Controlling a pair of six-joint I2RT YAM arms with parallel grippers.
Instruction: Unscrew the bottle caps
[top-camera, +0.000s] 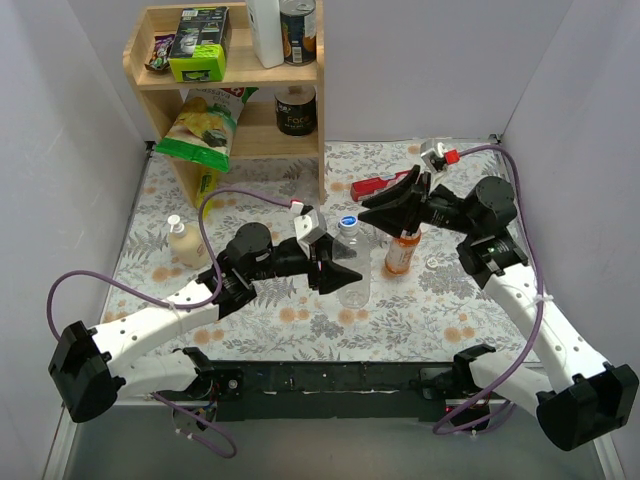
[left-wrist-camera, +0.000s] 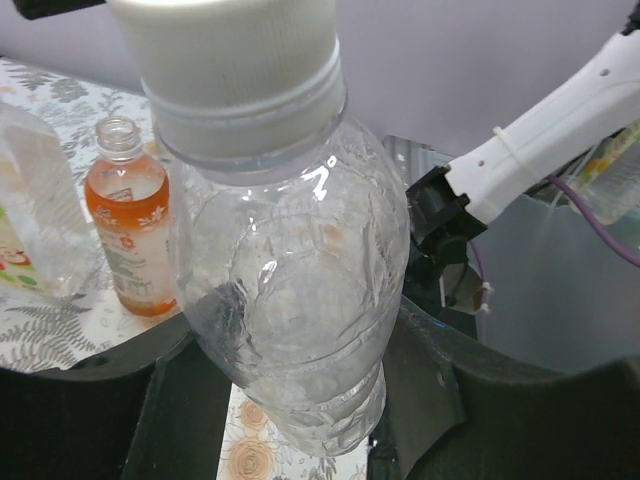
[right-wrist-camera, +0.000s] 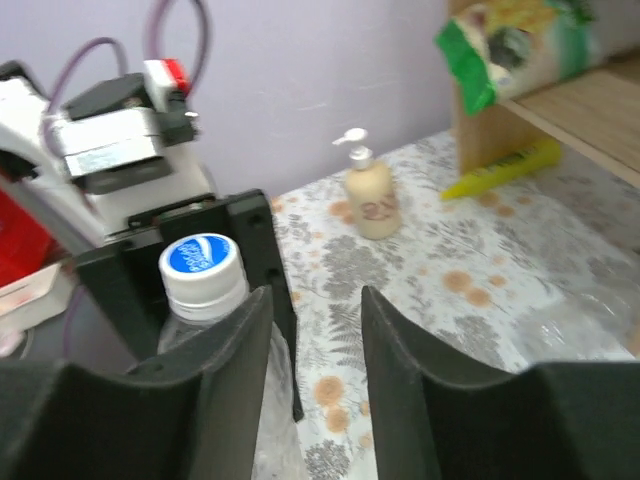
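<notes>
My left gripper (top-camera: 345, 272) (left-wrist-camera: 300, 400) is shut on the body of a clear bottle (top-camera: 353, 280) (left-wrist-camera: 290, 270) held upright above the table. Its white bottle cap (top-camera: 348, 223) (left-wrist-camera: 235, 55) (right-wrist-camera: 203, 266) has a blue top and sits on the neck. Just right of it stands the orange-liquid bottle (top-camera: 399, 256) (left-wrist-camera: 130, 235), whose neck is bare. My right gripper (top-camera: 385, 210) (right-wrist-camera: 315, 300) hovers above and between the two bottles, open, with only tablecloth showing between its fingers. The capped bottle lies just outside its left finger (right-wrist-camera: 235, 360). A small pale round piece (top-camera: 432, 262) rests on the cloth to the right.
A wooden shelf (top-camera: 230, 90) with a chip bag (top-camera: 205, 125) and a dark tin (top-camera: 296, 110) stands at the back left. A pump bottle (top-camera: 183, 240) (right-wrist-camera: 371, 198) sits on the left, a red item (top-camera: 375, 186) behind the right gripper. Another clear plastic piece (left-wrist-camera: 30, 200) shows left.
</notes>
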